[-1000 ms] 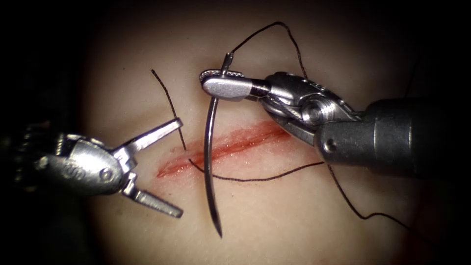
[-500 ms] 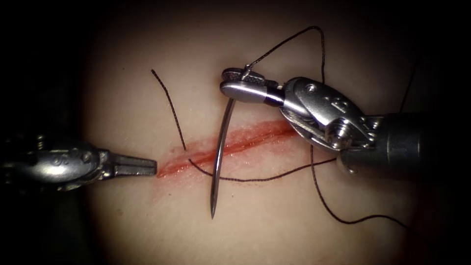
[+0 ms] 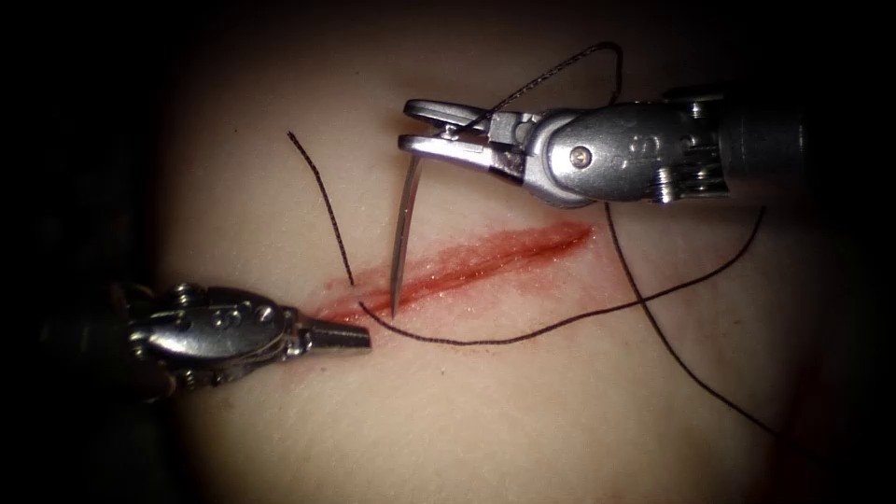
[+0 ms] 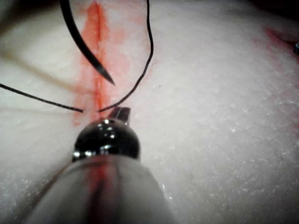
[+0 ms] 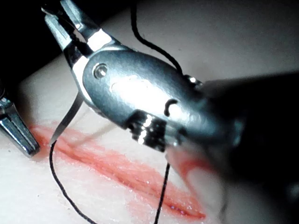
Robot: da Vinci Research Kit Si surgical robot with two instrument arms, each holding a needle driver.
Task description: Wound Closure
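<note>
Gripping: the needle (image 3: 403, 233) is clamped near its thread end by the right tool (image 3: 439, 131), whose jaws are closed on it above the cut (image 3: 457, 266).
Needle position: the curve hangs down from the jaws, and the point is seen at the cut's lower edge toward its left end; entry into the tissue (image 3: 523, 411) cannot be told from the endoscope view.
Left wrist view: the needle's tip (image 4: 105, 77) is shown dark against the red fluid (image 4: 96, 56), just off the surface, with the left tool's tip (image 4: 120, 113) just beside the thread's exit.
Right wrist view: the needle (image 5: 65, 121) is shown as a bright strip below the right tool (image 5: 63, 21), its tip near the cut's end.
Left tool: the left tool (image 3: 350, 338) is held with jaws closed on nothing, its tip at the left end of the cut.
Thread: the thread (image 3: 523, 331) is laid across the tissue below the cut and looped behind the right tool.
Cut end of thread: a short cut end of thread (image 3: 322, 201) rises from the left part of the cut.
Obstruction: the thread's attachment to the needle is partly hidden by the right tool's jaws.
</note>
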